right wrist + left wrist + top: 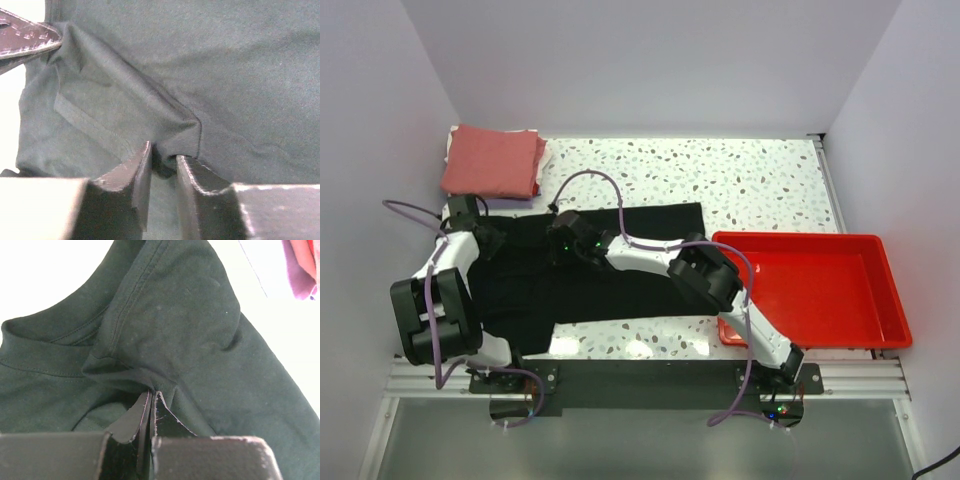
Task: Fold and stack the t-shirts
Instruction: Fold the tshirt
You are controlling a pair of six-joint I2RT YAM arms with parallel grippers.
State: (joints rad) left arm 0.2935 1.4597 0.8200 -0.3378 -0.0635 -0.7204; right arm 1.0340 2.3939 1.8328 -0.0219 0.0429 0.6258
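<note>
Our left gripper (151,407) pinches a fold of the black shirt (620,265); our right gripper (162,167) pinches a small ridge in its middle.

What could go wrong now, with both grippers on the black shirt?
1. The right gripper pinches only a small ridge of the black shirt, so the cloth may slip out when lifted.
2. The left gripper is shut on a thin fold by the collar; an uneven pull may bunch the shirt.
3. The folded stack lies close and could be dragged.
</note>
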